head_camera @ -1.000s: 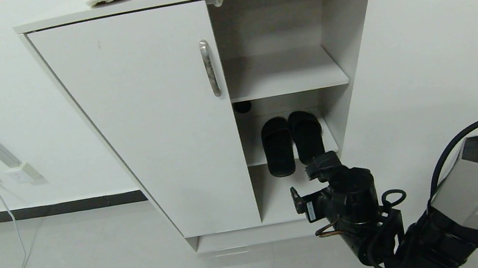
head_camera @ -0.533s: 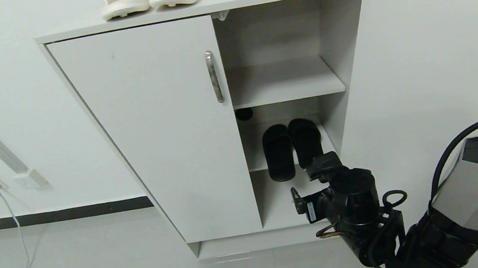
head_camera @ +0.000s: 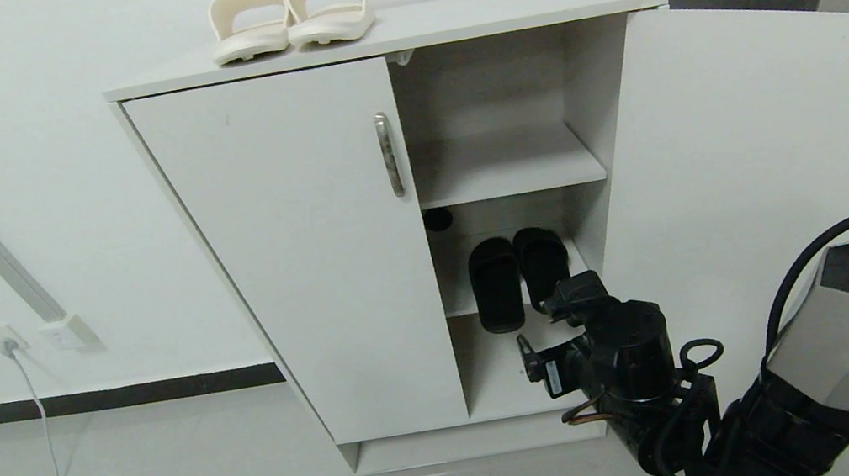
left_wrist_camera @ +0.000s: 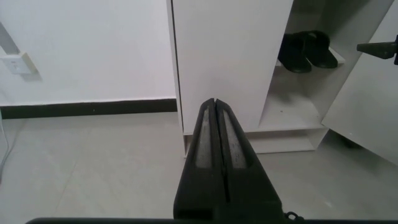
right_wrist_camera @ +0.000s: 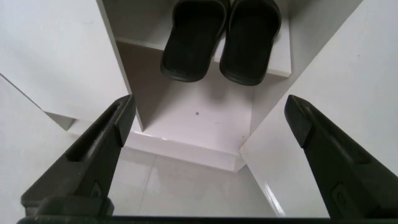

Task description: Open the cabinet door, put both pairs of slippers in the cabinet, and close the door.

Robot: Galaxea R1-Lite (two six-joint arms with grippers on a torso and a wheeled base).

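Right gripper (right_wrist_camera: 210,107) hangs with its fingers spread wide and nothing between them, just in front of the cabinet's (head_camera: 507,3) open right half, about level with the front edge of the middle shelf (head_camera: 583,257). It is near the black slippers (head_camera: 520,274) but not touching them.

Left gripper (left_wrist_camera: 214,106) has its fingers pressed flat together and holds nothing. It sits well out from the cabinet front, over the floor (left_wrist_camera: 93,162), pointing toward the lower part of the left door (left_wrist_camera: 224,56).

The black slippers lie side by side on the middle shelf inside the cabinet, with their near ends hanging over the shelf's front edge. The cream slippers (head_camera: 289,17) sit as a pair on the cabinet top, toward its left side, close to the front edge.

The right door (head_camera: 761,159) is swung wide open. The left door is shut, its metal handle (head_camera: 389,154) at the inner edge. The upper shelf (head_camera: 507,165) and the bottom compartment (head_camera: 497,371) are bare. A small dark round spot (head_camera: 437,219) shows at the back under the upper shelf; what it is cannot be told.

Left of the cabinet, a wall socket (head_camera: 2,339) has a cable (head_camera: 44,468) trailing down to the floor.
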